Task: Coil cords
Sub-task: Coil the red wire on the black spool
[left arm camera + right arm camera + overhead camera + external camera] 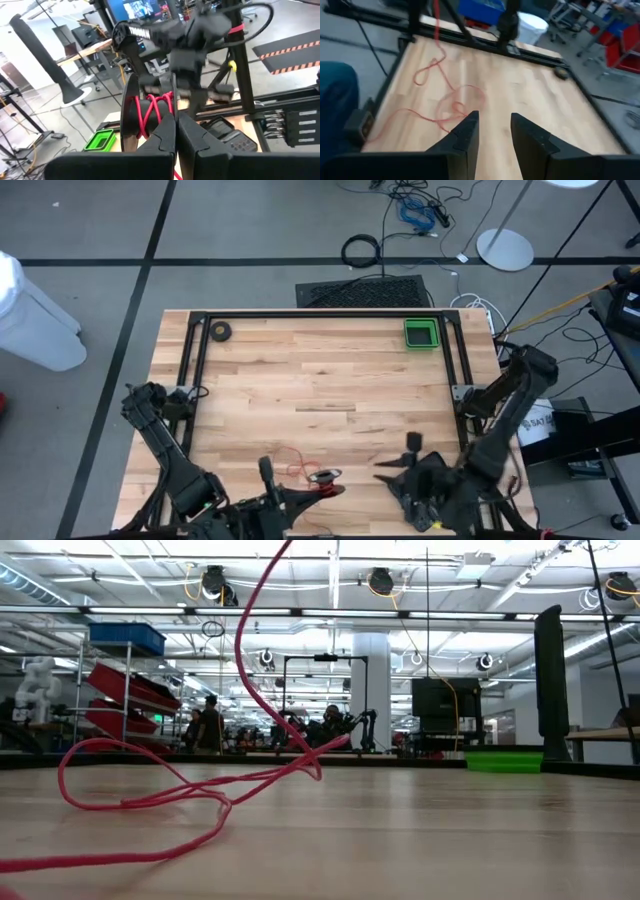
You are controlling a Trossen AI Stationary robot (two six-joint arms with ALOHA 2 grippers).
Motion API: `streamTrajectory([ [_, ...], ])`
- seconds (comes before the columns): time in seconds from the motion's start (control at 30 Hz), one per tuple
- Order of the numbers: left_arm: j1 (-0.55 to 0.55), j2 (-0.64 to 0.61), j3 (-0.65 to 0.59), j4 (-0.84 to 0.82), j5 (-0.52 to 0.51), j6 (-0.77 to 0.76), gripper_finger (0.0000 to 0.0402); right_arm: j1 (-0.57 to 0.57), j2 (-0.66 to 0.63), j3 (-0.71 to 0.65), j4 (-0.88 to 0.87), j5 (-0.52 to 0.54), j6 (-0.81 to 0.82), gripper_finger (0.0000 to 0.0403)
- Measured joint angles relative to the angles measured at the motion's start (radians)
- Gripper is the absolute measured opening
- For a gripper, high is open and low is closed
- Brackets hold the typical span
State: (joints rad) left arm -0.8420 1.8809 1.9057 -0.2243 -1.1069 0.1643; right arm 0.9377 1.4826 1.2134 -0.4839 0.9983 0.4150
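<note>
We note the left gripper point(176, 131) clamped on the black spool of red cord point(152, 111); the right gripper point(494, 131) hangs over the table point(330, 380), fingers apart, empty.

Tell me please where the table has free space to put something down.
Free: the wide middle, between the green tray and tape roll at the far edge and both arms. Crowded: the near edge, where the red cord lies beside the left end effector.
</note>
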Motion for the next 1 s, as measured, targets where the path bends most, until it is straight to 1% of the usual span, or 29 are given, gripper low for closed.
streamTrajectory([
  [0.1,0.002,0.000,0.000,-0.008,0.000,-0.001,0.0001,-0.034,0.000,-0.159,0.354,-0.051,-0.141,0.0100],
  [0.23,0.002,0.000,0.000,-0.023,0.000,-0.009,0.0006,-0.103,0.000,-0.345,0.820,-0.192,-0.312,0.0100],
  [0.3,0.001,0.000,0.000,-0.035,0.001,-0.036,0.0007,-0.151,0.006,-0.414,0.998,-0.281,-0.352,0.0100],
  [0.37,0.001,0.000,0.000,-0.051,0.003,-0.052,0.0007,-0.199,0.024,-0.457,1.113,-0.381,-0.372,0.0100],
  [0.47,0.002,0.000,0.000,-0.062,0.004,-0.053,0.0008,-0.259,0.075,-0.468,1.197,-0.535,-0.374,0.0100],
  [0.53,0.007,0.000,0.000,-0.066,0.009,-0.053,0.0009,-0.287,0.121,-0.451,1.238,-0.588,-0.387,0.0100],
  [0.67,0.013,0.000,0.000,-0.067,0.050,-0.054,0.0009,-0.319,0.229,-0.385,1.275,-0.598,-0.463,0.0114],
  [0.8,0.016,0.000,0.000,-0.067,0.060,-0.055,0.0010,-0.334,0.324,-0.299,1.275,-0.611,-0.505,0.0148],
  [0.9,0.016,0.000,0.000,-0.067,0.061,-0.055,0.0010,-0.338,0.373,-0.244,1.272,-0.611,-0.507,0.0174],
  [1.0,0.013,0.000,0.000,-0.070,0.061,-0.061,0.0010,-0.341,0.396,-0.207,1.266,-0.612,-0.499,0.0189],
])
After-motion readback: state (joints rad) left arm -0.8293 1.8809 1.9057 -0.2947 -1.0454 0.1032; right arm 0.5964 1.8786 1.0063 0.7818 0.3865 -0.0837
